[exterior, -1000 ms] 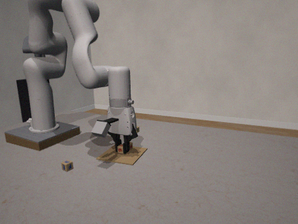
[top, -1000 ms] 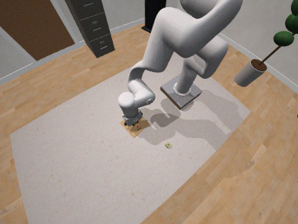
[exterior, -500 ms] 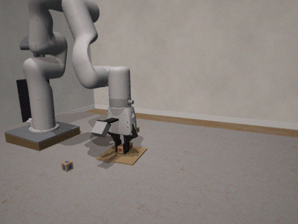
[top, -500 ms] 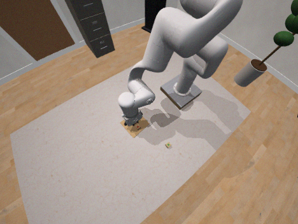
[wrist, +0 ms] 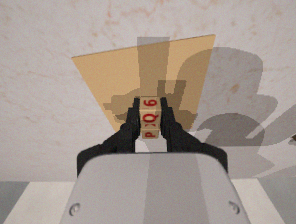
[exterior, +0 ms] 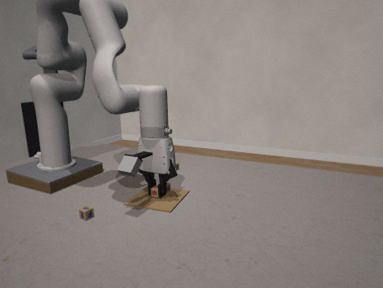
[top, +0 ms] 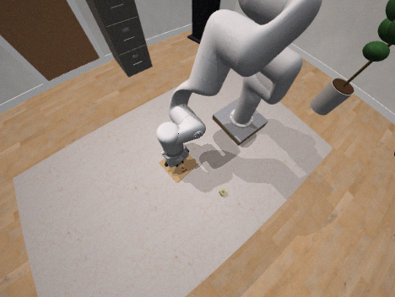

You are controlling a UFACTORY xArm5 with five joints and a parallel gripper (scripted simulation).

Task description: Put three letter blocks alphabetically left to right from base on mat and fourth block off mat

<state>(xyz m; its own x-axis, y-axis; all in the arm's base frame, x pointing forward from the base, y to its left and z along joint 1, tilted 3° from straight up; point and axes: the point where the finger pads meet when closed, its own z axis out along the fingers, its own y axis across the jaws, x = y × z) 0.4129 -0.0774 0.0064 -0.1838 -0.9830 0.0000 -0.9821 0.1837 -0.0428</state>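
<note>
A tan mat (wrist: 125,70) lies flat on the grey carpet; it also shows in the top view (top: 179,168) and the exterior view (exterior: 157,200). In the wrist view three wooden blocks with red characters stand touching in a row on the mat: a block that reads like 6 (wrist: 149,103), a Q block (wrist: 150,118) and a P block (wrist: 149,133). My gripper (wrist: 150,105) points straight down over the row and is shut on the Q block, a finger on each side. The gripper (exterior: 157,189) sits low on the mat. The fourth block (top: 223,192) (exterior: 86,213) lies off the mat.
The robot's base (top: 240,123) stands on a grey plate behind the mat. A filing cabinet (top: 120,34) and a potted plant (top: 338,93) stand far off on the wood floor.
</note>
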